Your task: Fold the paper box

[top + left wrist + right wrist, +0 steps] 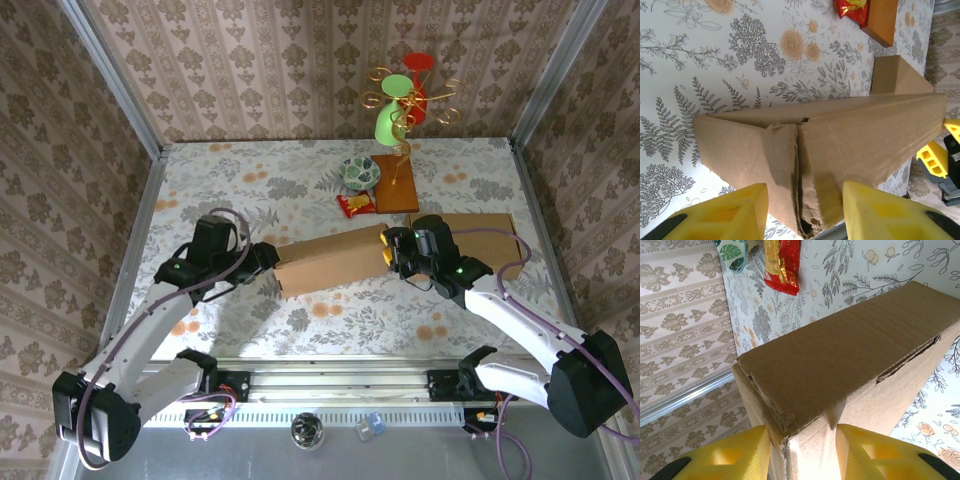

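The paper box [330, 262] lies mid-table, its length running from left to right. We judge it light and stiff along its panels but weak at the creases. Its left end looks crumpled, so we would hold firm walls at the ends. The left gripper [268, 258] straddles the left end, jaws spread, with table showing beside one pad. The right gripper [392, 252] pinches the right end. A flat cardboard piece [490, 232] lies just to the right of it. A snack packet [355, 205], bowl [360, 172] and wooden stand [396, 183] sit toward the far edge, near enough to crowd a swinging flap.
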